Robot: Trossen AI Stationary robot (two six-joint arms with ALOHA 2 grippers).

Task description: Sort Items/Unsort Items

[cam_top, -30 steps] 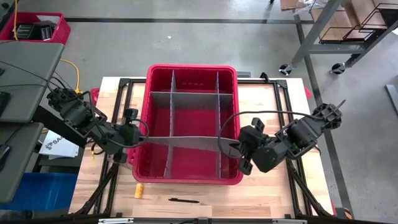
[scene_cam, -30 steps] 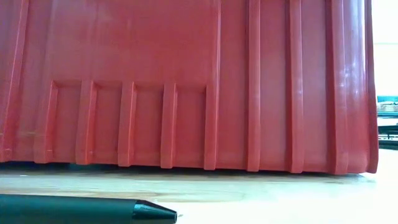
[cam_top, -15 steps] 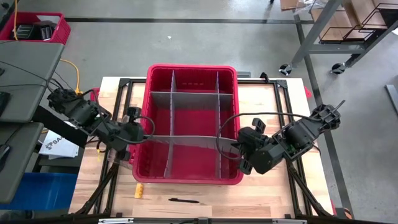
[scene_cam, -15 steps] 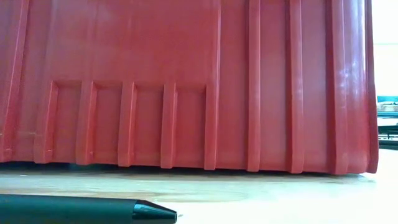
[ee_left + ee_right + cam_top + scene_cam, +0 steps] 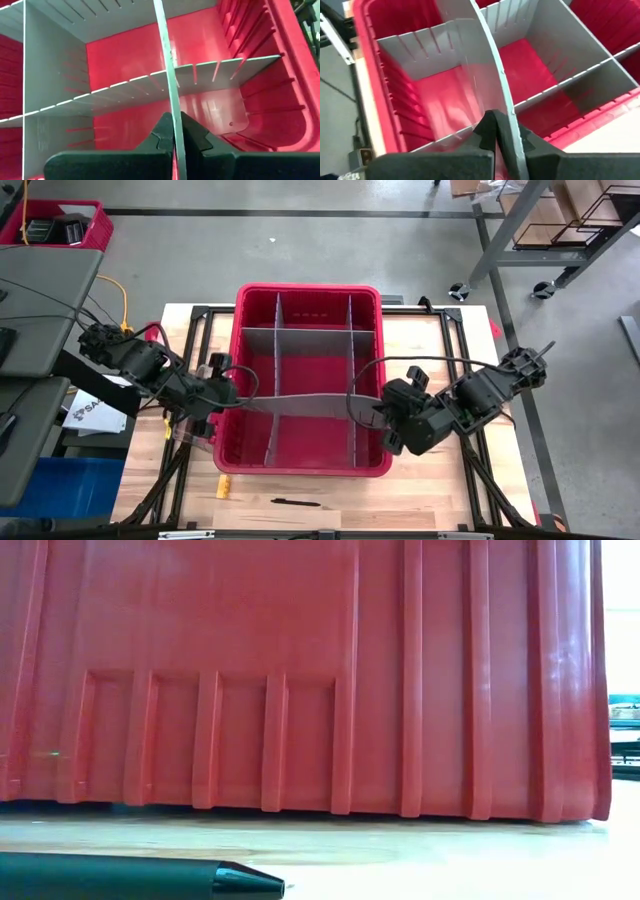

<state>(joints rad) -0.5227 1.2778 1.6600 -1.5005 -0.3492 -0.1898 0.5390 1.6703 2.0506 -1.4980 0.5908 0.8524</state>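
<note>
Red bin (image 5: 300,465): moulded plastic, glossy, its ribbed wall catching light. Grey divider sheet (image 5: 167,75): thin, smooth, matt plastic (bending slightly). Table (image 5: 420,490): pale wood, grain showing, looking satin-smooth. Dark pen (image 5: 140,877): matt plastic barrel. Gripper fingers (image 5: 162,135): looking matt black.

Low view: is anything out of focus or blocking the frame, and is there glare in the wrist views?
Low view: the red bin fills nearly the whole frame; the dark pen lies close and soft-edged. Left wrist view: the left gripper, shut on the grey divider, is sharp; a pale sheen lies on the bin floor. Right wrist view: motion-soft, bright sheen on the bin floor.
</note>
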